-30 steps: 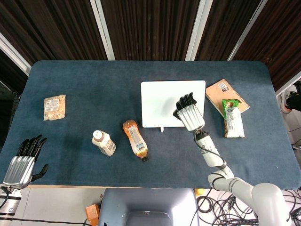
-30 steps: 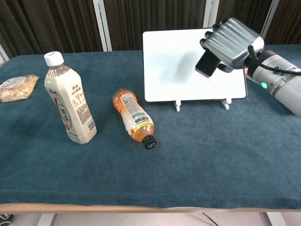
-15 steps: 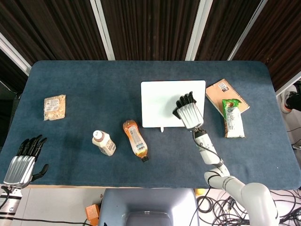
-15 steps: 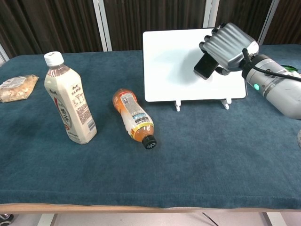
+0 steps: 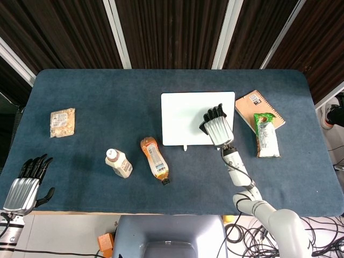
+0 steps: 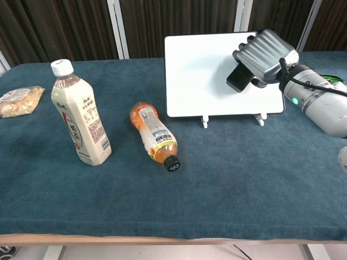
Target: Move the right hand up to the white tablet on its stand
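Tablet (image 5: 191, 117), white and blank, propped upright on its small white stand (image 6: 205, 121) near the middle of the blue-covered table (image 5: 97, 91), facing the robot. Right hand (image 5: 216, 127) raised before the tablet's right part, back of the hand toward the cameras, fingers (image 5: 214, 113) extended side by side and pointing at the screen; empty, gripping nothing. From the chest view, right hand (image 6: 260, 54) overlapping the tablet's (image 6: 200, 73) upper right area, dark thumb hanging below the palm; actual contact with the screen impossible to tell. Grey forearm with a green light running off toward the right edge.

Left hand (image 5: 27, 184) low at the near left corner of the table, fingers spread apart and holding nothing; seen only from the head view.

Elsewhere on the table: milk tea bottle (image 6: 80, 121) with a white cap standing upright left of centre; orange drink bottle (image 6: 154, 136) lying on its side just right of it, black cap toward the near edge, well apart from the tablet stand. Snack packet (image 5: 62, 122) far left, lying flat. Brown spiral notebook (image 5: 252, 107) right of the tablet, with a green-and-white snack bag (image 5: 266, 135) partly overlapping its near corner. Dark slatted wall (image 6: 179, 16) behind the table.
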{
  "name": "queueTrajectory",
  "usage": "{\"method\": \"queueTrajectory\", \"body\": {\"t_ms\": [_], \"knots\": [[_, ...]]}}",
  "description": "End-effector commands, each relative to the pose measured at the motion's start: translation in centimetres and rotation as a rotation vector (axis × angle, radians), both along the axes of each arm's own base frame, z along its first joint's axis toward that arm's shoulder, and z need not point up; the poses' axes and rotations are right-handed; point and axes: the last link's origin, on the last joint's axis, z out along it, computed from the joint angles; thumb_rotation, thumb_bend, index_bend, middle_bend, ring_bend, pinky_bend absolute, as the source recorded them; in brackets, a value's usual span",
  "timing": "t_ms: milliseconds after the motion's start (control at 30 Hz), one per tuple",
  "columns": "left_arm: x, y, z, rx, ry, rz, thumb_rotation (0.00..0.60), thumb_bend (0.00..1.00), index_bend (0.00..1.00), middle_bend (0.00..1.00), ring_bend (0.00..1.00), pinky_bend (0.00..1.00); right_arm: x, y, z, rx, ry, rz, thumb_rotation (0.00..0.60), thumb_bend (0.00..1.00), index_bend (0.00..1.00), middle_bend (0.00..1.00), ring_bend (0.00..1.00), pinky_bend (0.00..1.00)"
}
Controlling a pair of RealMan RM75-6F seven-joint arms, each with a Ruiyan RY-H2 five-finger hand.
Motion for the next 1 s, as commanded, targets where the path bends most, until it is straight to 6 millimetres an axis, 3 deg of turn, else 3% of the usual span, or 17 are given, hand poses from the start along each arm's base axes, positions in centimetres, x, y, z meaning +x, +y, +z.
{"method": "queueTrajectory", "body": {"t_ms": [33,133,333,467,667,833,1000], "knots": [[0.0,0.0,0.0,0.002,-0.001,0.001,0.6,0.33,0.0,0.0,0.0,0.06,-0.1,-0.1,-0.2,0.005,-0.005,-0.008,0.6,0.24,0.66,0.5,0.4,0.22],[0.0,0.0,0.1,0.001,-0.003,0.003,0.6,0.33,0.0,0.0,0.0,0.06,-0.2,-0.1,-0.2,0.001,-0.007,-0.011,0.6,0.24,0.59,0.46,0.39,0.22],[-0.1,0.1,0.1,0.0,-0.01,0.002,0.6,0.33,0.0,0.0,0.0,0.06,-0.4,-0.2,-0.2,-0.008,-0.005,-0.023,0.6,0.24,0.23,0.21,0.25,0.16],[-0.1,0.1,0.1,0.0,-0.012,0.002,0.6,0.34,0.0,0.0,0.0,0.06,-0.3,-0.1,-0.2,-0.009,-0.01,-0.017,0.6,0.24,0.05,0.09,0.17,0.12],[-0.1,0.1,0.1,-0.003,-0.011,0.001,0.6,0.34,0.0,0.0,0.0,0.06,-0.3,0.0,-0.2,-0.002,-0.018,-0.025,0.6,0.24,0.0,0.01,0.11,0.06],[0.0,0.0,0.2,0.0,-0.016,-0.001,0.6,0.34,0.0,0.0,0.0,0.06,-0.6,0.4,-0.1,0.015,-0.018,-0.024,0.6,0.23,0.0,0.0,0.06,0.02],[0.0,-0.1,0.4,0.004,-0.021,-0.005,0.6,0.33,0.0,0.0,0.0,0.06,-1.7,1.4,0.3,0.043,0.013,-0.035,0.6,0.15,0.0,0.0,0.01,0.0]]}}
